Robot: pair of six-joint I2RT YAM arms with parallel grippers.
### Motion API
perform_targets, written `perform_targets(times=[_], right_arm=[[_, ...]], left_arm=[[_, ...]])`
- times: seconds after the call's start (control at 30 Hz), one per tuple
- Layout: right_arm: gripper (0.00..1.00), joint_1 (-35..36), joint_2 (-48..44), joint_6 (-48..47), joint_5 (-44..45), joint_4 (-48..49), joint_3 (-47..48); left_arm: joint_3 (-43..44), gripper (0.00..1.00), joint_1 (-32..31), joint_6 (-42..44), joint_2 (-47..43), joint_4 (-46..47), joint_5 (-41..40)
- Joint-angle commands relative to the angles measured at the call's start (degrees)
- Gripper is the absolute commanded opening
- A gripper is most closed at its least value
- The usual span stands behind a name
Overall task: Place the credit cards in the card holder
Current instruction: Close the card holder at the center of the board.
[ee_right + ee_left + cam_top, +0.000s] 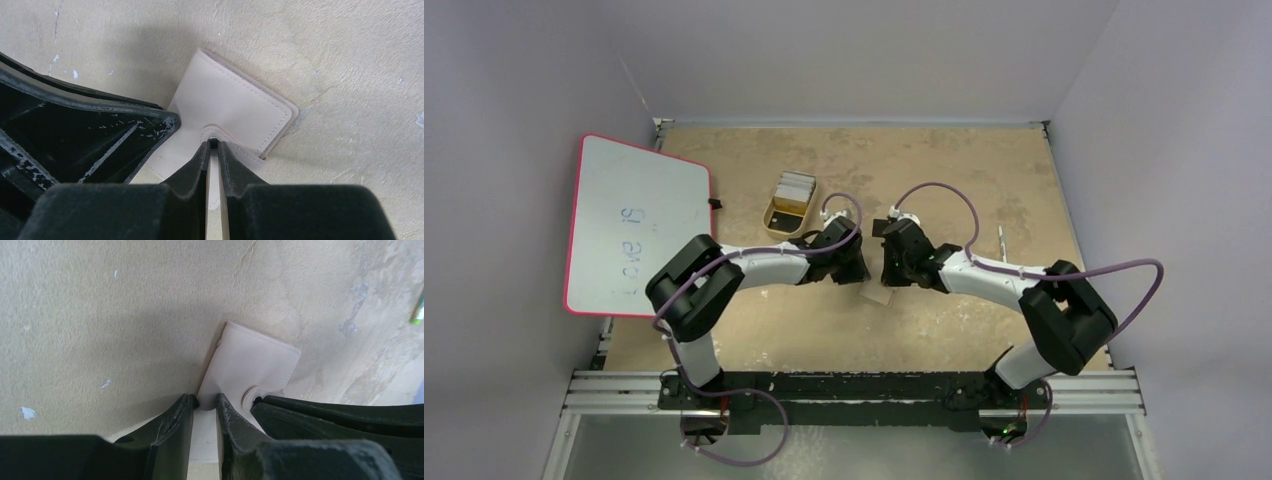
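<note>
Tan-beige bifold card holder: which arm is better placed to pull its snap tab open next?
Right, probably. The right gripper pinches the snap tab of the folded tan-beige bifold card holder. The left gripper clamps an edge of the holder, so it is better suited to steadying it.

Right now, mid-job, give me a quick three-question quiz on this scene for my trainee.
1. True or false: the left jaws and the right jaws are both at the card holder.
2. Where do the visible credit cards sit? A) in the yellow tray B) between the right jaws C) on top of the card holder
3. Fill in: the tips of the right jaws meet at the card holder's round ___.
Key: 1 true; 2 A; 3 snap button.
</note>
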Motion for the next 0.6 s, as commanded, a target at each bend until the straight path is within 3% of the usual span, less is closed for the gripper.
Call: perform_targets(times=[0.0, 0.17, 0.57], right_arm=[[0.11, 2.2, 0.5, 0.0, 0.9, -3.5, 2.0], [0.11, 2.3, 2.1, 0.3, 3.6, -6.6, 2.5], [0.12, 2.9, -3.6, 0.8, 3.9, -12.3, 4.9]], left_arm=[[-6.2, 0.22, -0.7, -6.1, -2.0, 6.2, 3.9], [-9.7, 0.21, -2.2, -9.5, -3.1, 10.9, 5.3], [-10.0, 0.2, -2.8, -9.9, -3.8, 10.3, 3.0]])
